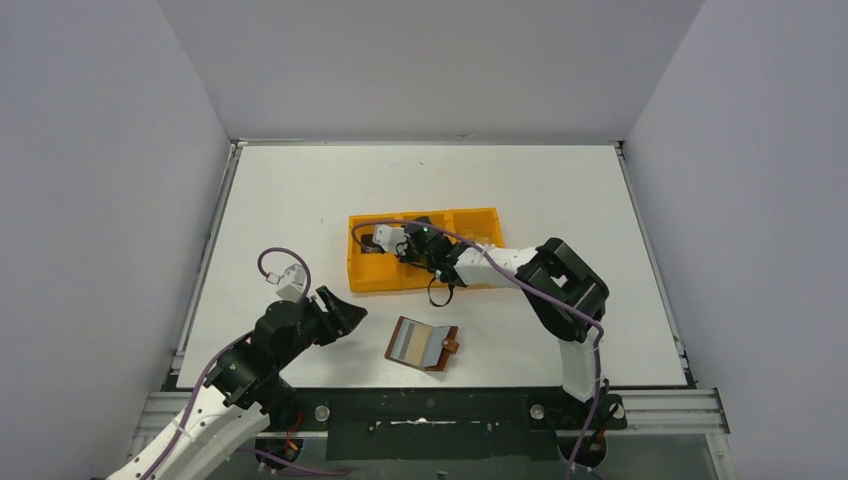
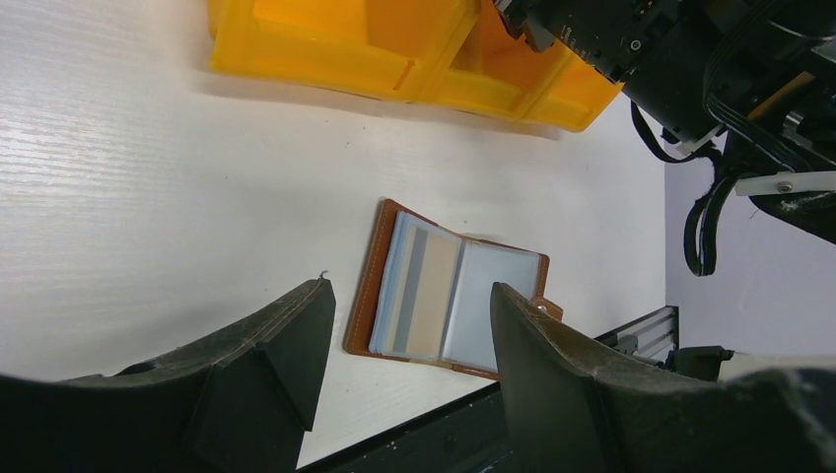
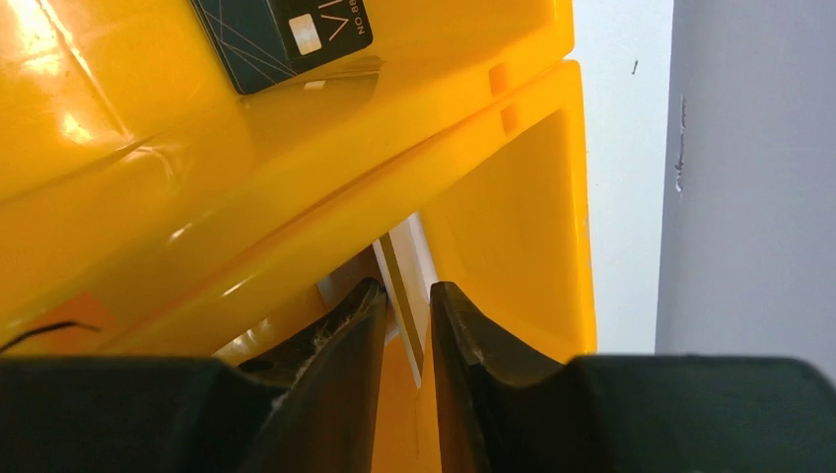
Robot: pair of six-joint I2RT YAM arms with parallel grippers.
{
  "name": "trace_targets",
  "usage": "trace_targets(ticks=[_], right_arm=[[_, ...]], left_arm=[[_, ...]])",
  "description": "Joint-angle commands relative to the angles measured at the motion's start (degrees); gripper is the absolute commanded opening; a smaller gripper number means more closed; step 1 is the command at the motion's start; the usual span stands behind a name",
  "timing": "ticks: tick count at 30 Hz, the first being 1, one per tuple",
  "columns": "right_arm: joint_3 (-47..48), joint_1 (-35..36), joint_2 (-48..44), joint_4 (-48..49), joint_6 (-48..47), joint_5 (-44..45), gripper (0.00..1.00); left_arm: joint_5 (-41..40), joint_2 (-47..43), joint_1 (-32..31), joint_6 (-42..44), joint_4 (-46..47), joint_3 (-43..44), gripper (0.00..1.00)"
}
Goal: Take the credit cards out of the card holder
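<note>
The card holder (image 1: 422, 343) lies open on the table near the front edge, brown outside with pale blue-grey pockets; a tan and a grey strip show in its left pocket (image 2: 431, 296). My left gripper (image 1: 345, 312) hovers open just left of it, and in the left wrist view the card holder (image 2: 463, 296) shows between the fingers of this gripper (image 2: 409, 289). My right gripper (image 1: 372, 240) reaches down into the orange tray's middle compartment. A pale, gold-edged credit card (image 3: 399, 266) stands edge-on between the slightly parted fingers of my right gripper (image 3: 406, 296). A black credit card (image 3: 281, 34) lies in the neighbouring compartment.
The orange three-compartment tray (image 1: 390, 280) sits mid-table beyond the card holder, with its yellow-orange walls (image 3: 513, 168) close round my right fingers. The right arm (image 1: 560, 285) stretches across from the right. Grey walls enclose the table. The black front rail (image 2: 463, 434) runs just below the card holder.
</note>
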Motion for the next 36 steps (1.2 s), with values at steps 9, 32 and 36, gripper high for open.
trace_targets(ticks=[9, 32, 36], right_arm=[[-1.3, -1.3, -3.7, 0.9, 2.0, -3.0, 0.33], [-0.6, -1.5, -26.8, -16.5, 68.0, -13.2, 0.59], [-8.0, 7.4, -31.1, -16.8, 81.2, -9.3, 0.56]], left_arm=[[0.3, -0.2, -0.2, -0.1, 2.0, 1.4, 0.58], [-0.9, 1.1, -0.1, 0.7, 3.9, 2.3, 0.6], [-1.7, 1.8, -0.1, 1.2, 4.9, 2.1, 0.62]])
